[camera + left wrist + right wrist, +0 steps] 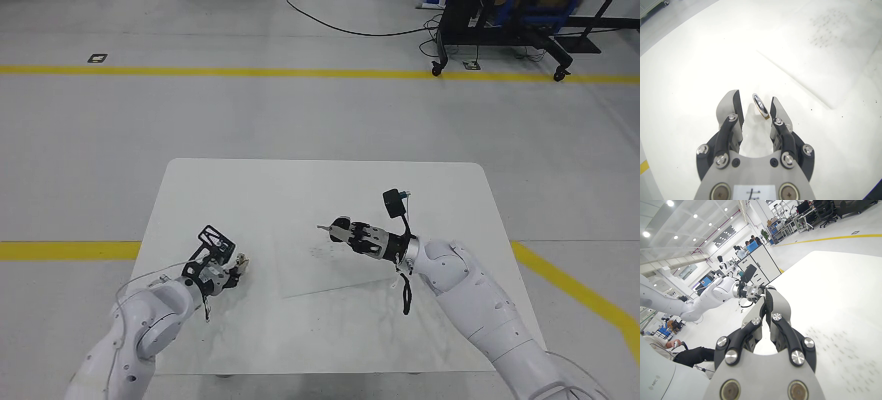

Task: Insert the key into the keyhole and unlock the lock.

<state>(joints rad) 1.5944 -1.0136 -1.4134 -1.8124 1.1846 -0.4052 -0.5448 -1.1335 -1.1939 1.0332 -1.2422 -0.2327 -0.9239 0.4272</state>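
The left claw (755, 97) hangs open just above the desk (696, 66), its jaws spread apart. The lock (761, 106) lies between them, closer to one pad than the other; whether it touches that pad I cannot tell. The lock's brass body is nearer the claw's base, and its chrome shackle points out toward the tips. Just beyond those tips, the edge of a thin clear sheet (810, 72) runs slantwise across the desk, with faint scuff marks farther out on it. Well apart from the left claw, over that sheet, the right claw (769, 290) is closed, its pads pressed together. In the top view a thin silvery sliver, which looks like the key (322, 228), sticks out from the right claw's tips toward the middle of the desk.
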